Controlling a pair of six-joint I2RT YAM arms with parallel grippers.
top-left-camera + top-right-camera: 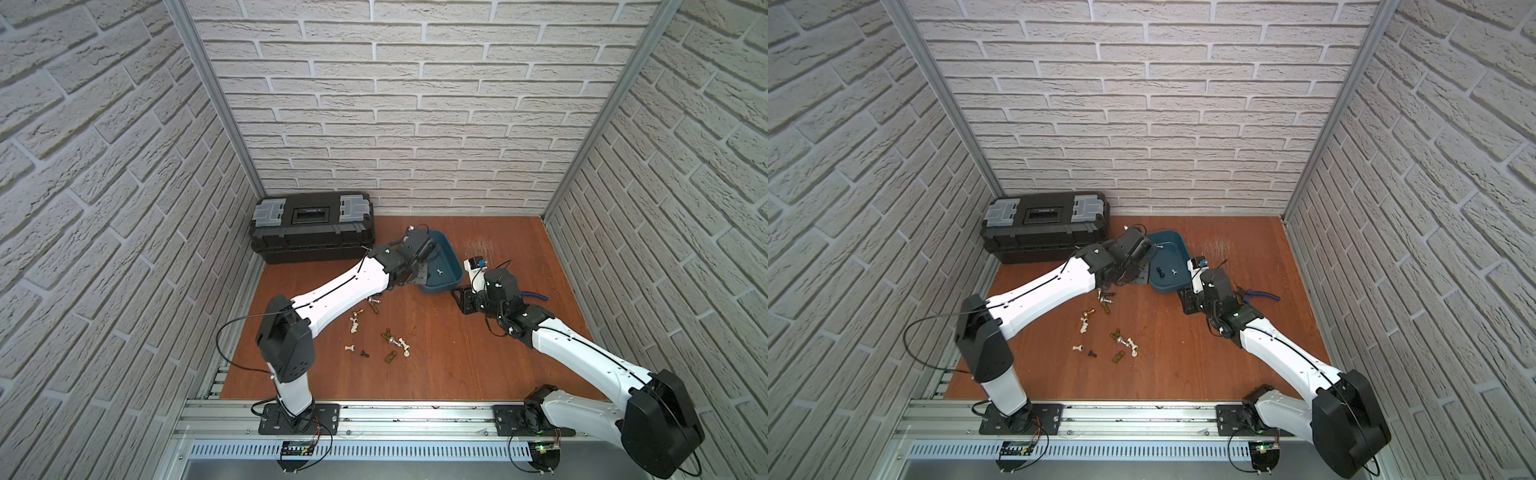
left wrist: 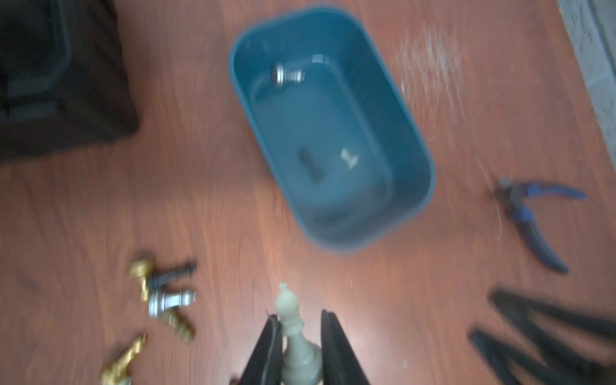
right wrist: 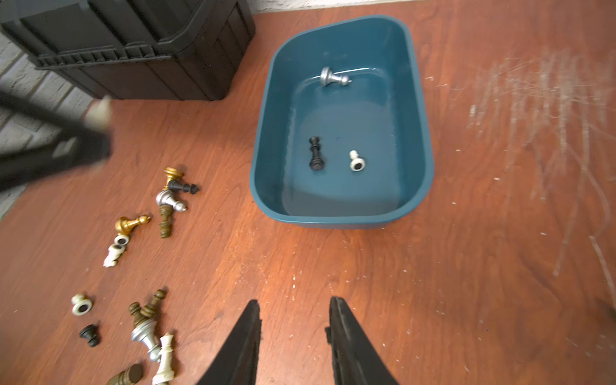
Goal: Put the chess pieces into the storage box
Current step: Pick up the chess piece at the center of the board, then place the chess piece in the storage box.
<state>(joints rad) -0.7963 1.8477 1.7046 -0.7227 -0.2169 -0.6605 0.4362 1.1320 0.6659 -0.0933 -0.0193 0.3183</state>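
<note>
Storage box (image 3: 343,223) rim faces bare table (image 3: 366,283); left gripper (image 2: 297,315) apparently clamps bishop (image 2: 289,303)

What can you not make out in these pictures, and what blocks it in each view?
Storage box: one side hidden under the left arm in both top views.
White bishop in the left gripper: base cut off by the left wrist picture's edge, and blurred.
Pliers: jaws behind the right arm in a top view.
Loose chess pieces: too small in top views to name.
</note>
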